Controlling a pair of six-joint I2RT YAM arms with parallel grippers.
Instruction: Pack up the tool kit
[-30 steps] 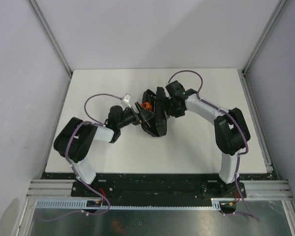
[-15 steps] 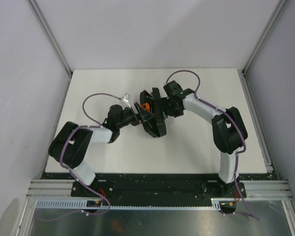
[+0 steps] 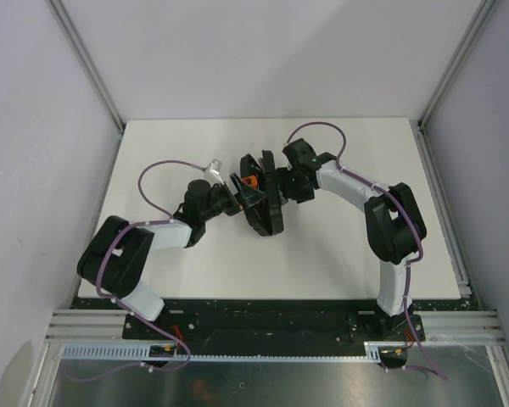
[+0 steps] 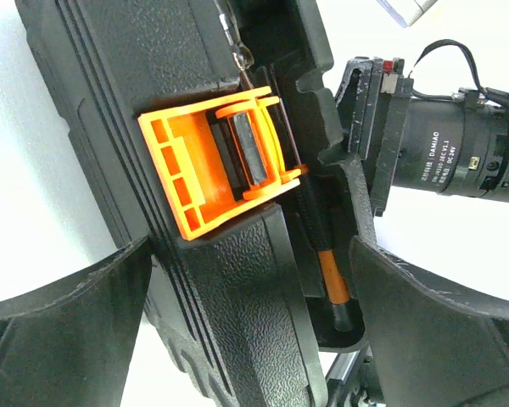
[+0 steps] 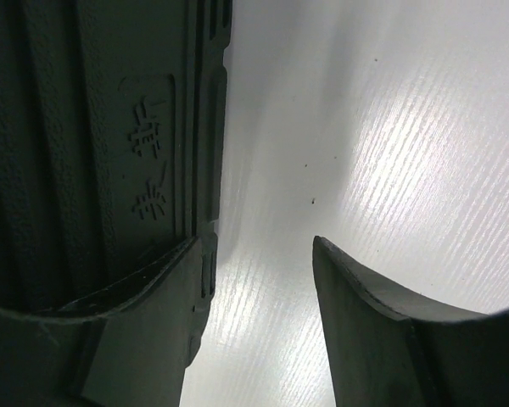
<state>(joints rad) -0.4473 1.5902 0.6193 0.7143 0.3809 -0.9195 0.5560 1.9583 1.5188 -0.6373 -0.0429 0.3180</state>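
Observation:
The black tool kit case [image 3: 267, 205] stands on edge mid-table, its halves ajar, with the orange latch [image 3: 250, 180] flipped open. In the left wrist view the latch [image 4: 212, 170] sits on the textured case [image 4: 229, 314], and an orange-shafted tool [image 4: 332, 275] shows in the gap. My left gripper [image 3: 240, 199] is open, and in its own view [image 4: 250, 254] the jaws straddle the case's latch edge. My right gripper [image 3: 282, 182] is open on the far side, also shown in its own view [image 5: 259, 246]. Its left finger [image 5: 144, 322] lies against the case shell [image 5: 93, 127], with only table between the jaws.
The white table [image 3: 339, 254] has grey walls and metal rails around it. The small whitish piece [image 3: 215, 167] just left of the case is the plug of the left arm's purple cable, up on the arm. The right arm's wrist [image 4: 441, 153] is close to the right of the case.
The left arm's elbow has swung out to the left. The case and both grippers have shifted slightly left, and the case stays on edge between them.

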